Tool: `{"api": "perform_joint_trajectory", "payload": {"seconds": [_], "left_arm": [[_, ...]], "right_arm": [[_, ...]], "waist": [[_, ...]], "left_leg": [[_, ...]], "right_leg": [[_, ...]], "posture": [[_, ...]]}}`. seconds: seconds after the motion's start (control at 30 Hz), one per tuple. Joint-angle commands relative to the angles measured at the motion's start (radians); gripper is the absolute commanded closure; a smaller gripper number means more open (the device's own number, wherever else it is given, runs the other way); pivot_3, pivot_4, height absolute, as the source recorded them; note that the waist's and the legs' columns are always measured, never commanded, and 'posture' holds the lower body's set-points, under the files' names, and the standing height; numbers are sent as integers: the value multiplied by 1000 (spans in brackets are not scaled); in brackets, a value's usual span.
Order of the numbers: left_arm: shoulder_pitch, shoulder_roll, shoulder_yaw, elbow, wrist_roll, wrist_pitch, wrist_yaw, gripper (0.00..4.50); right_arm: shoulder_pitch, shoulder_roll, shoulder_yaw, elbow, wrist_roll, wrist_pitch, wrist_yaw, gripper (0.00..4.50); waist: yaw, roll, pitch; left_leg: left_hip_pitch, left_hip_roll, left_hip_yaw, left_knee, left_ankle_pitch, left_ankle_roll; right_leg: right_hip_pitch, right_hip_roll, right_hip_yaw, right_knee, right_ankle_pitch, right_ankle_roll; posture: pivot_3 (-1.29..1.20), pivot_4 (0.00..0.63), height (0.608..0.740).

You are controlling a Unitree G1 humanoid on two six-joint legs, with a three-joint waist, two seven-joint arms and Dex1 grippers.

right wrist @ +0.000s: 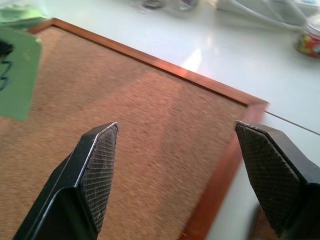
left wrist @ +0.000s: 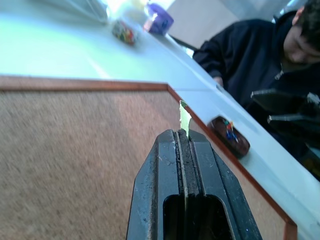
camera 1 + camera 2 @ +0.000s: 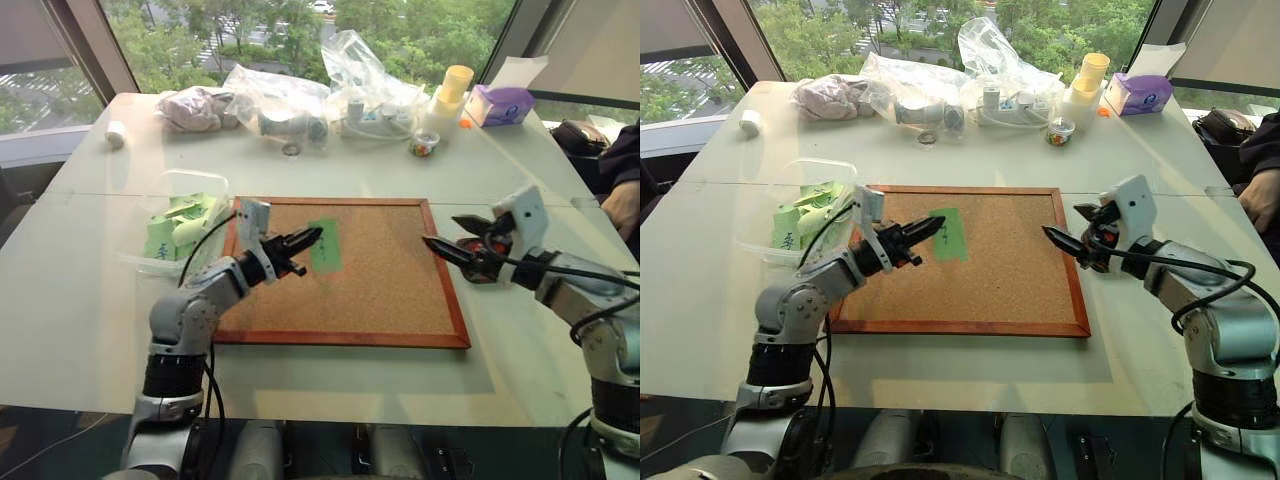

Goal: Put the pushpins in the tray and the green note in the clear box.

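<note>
The left claw (image 3: 308, 239) hangs above the cork board (image 3: 380, 300), its fingers pinched on the top edge of the green note (image 3: 325, 247), which hangs from the tips over the board. The right claw (image 3: 450, 238) stands wide apart and holds nothing, poised over the board's right frame, well apart from the note. The tray (image 2: 230, 136) sits on the table (image 3: 100, 290) just beside that frame. Left of the board, the clear box (image 3: 185, 182) holds folded green slips (image 3: 175, 228).
</note>
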Motion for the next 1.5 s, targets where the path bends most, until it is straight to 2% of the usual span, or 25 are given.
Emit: {"api": "perform_joint_trajectory", "payload": {"seconds": [0.03,0.2,0.37,0.5,0.63,0.67,0.7,0.77,0.87,0.93,1.03,1.23,1.5], "left_arm": [[-42,26,86,-86,-43,10,71,4500],[-37,133,201,-95,-53,11,111,4500],[5,338,315,-18,-20,-10,64,4500],[28,446,336,92,18,-56,-4,4500],[39,488,308,186,55,-91,-65,4500],[39,490,302,205,63,-97,-75,3813],[40,491,296,219,67,-98,-85,3556],[44,493,280,248,92,-121,-100,2661],[34,487,278,255,87,-141,-128,1083],[5,481,302,228,22,-103,-151,139],[-38,493,306,166,-83,-8,-198,139],[-24,513,210,9,-156,64,-309,139],[81,566,6,-135,-53,-3,-427,139]], "right_arm": [[-56,9,51,-44,40,16,23,700],[-113,43,145,-12,14,-7,20,700],[-136,52,208,9,0,-34,56,700],[-145,55,236,27,-18,-56,70,700],[-154,56,242,45,-30,-72,78,700],[-156,55,242,49,-33,-75,78,654],[-157,54,241,53,-36,-78,79,654],[-155,51,238,55,-39,-81,79,654],[-147,43,227,53,-41,-81,79,654],[-141,38,217,51,-44,-79,75,654],[-115,19,199,44,-50,-81,74,654],[-74,-27,165,31,-45,-84,88,654],[-47,-56,152,11,-32,-73,107,654]], "waist": [[1,0,0],[1,0,0],[-3,0,0],[1,0,0],[2,0,0],[2,0,0],[1,0,0],[-1,0,0],[-5,-1,0],[-5,-1,0],[-1,-1,0],[-4,-1,0],[-20,-1,0]], "left_leg": [[0,0,0,0,0,0],[0,0,0,0,0,0],[0,0,0,0,0,0],[0,0,1,0,0,0],[-1,0,2,0,0,0],[-1,0,2,0,0,0],[-1,0,2,0,0,0],[-1,0,3,0,0,0],[-2,0,3,0,0,0],[-2,0,3,0,0,0],[-2,0,3,0,0,0],[-2,0,3,0,0,0],[-1,0,3,0,0,-1]], "right_leg": [[0,0,0,0,0,0],[0,0,0,0,0,0],[-1,0,0,0,0,0],[-1,0,0,0,0,0],[-1,0,-1,0,0,0],[-1,0,-1,0,0,0],[-1,0,-1,0,0,0],[-1,0,-1,0,0,0],[-2,0,-1,0,0,0],[-2,0,-1,0,0,0],[-2,0,-1,0,0,0],[-2,0,-1,1,0,0],[-2,1,-1,1,0,0]], "posture": [[0,150,740],[0,150,740],[0,150,740],[0,150,740],[0,150,740],[0,150,740],[0,150,740],[0,150,740],[0,150,740],[0,150,740],[0,150,740],[0,150,740],[0,150,740]]}}
